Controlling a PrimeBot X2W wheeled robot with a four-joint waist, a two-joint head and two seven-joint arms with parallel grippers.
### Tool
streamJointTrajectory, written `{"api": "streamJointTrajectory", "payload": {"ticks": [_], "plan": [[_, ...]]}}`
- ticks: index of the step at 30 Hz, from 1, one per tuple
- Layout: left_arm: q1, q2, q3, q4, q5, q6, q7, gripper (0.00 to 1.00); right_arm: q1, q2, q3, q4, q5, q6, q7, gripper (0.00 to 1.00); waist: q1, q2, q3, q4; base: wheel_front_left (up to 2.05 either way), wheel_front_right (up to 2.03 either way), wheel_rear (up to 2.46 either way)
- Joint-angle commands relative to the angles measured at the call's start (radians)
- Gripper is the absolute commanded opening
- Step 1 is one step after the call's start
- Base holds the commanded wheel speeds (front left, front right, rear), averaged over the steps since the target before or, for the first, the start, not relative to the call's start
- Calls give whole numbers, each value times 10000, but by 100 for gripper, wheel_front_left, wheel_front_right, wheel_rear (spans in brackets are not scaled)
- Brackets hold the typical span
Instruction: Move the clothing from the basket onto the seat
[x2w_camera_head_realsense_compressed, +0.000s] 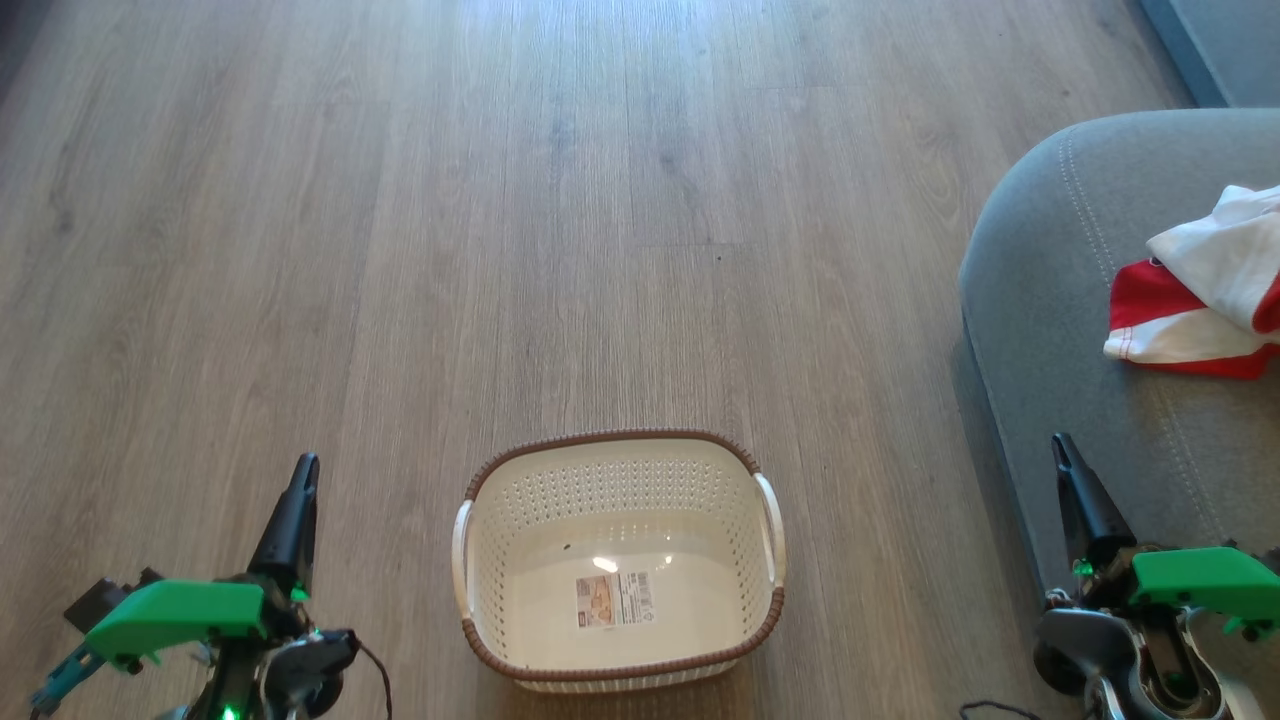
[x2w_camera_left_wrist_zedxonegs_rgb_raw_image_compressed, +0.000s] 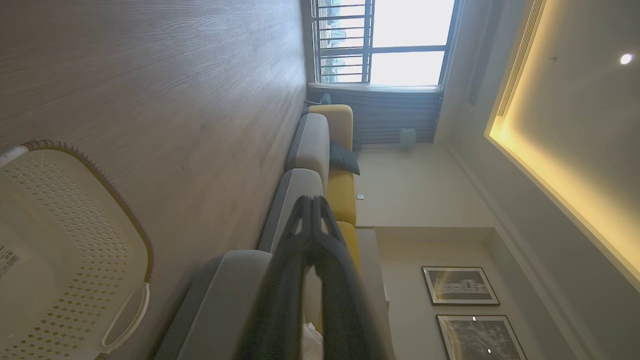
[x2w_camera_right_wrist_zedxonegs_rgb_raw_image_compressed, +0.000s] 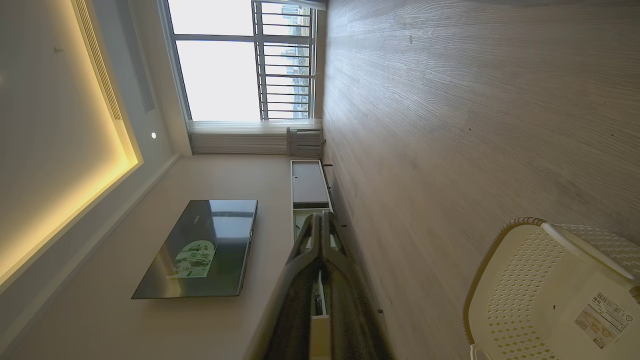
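**Clothing on seat, basket empty, both arms parked**

Floor (x2w_camera_head_realsense_compressed: 400, 250): wood-grain planks carry the basket and take up most of the head view.

Seat (x2w_camera_head_realsense_compressed: 1050, 280): the grey cushion's rounded corner stands at the robot's right, well apart from the basket. It is the deposit surface, so the garments belong here.

Basket (x2w_camera_head_realsense_compressed: 610, 437): sits upright on the floor, between the two arms and directly ahead of the robot. Its interior holds a printed label (x2w_camera_head_realsense_compressed: 613, 598) on the bottom and no fabric. This central placement lets either arm reach in from above.

Clothing (x2w_camera_head_realsense_compressed: 1200, 290): red and white garments lie crumpled on the seat top, partly cut off by the right edge of the head view. No lettering can be read. Judged from this layout, the transfer looks complete; anything past the frame edge cannot be checked.

Left arm (x2w_camera_head_realsense_compressed: 175, 612): low at the robot's left, beside the basket and not touching it. The left jaws point forward, pressed together, gripping nothing.

Right arm (x2w_camera_head_realsense_compressed: 1200, 580): low at the robot's right, over the near edge of the seat. The right jaws point forward, pressed together, empty.

Both wrist views show each pair of jaws meeting at the tips. This reads as a rest pose.
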Motion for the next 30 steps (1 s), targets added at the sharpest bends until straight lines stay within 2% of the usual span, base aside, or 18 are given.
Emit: {"api": "streamJointTrajectory", "payload": {"ticks": [1, 30], "plan": [[-470, 116, 351, -330, -67, -94, 76, 0, -562, -35, 173, -389, 61, 6, 59, 0, 0, 0, 0, 0, 0, 0, 0], [-470, 116, 351, -330, -68, -94, 75, 0, -562, -35, 173, -389, 61, 6, 59, 0, 0, 0, 0, 0, 0, 0, 0]]}}
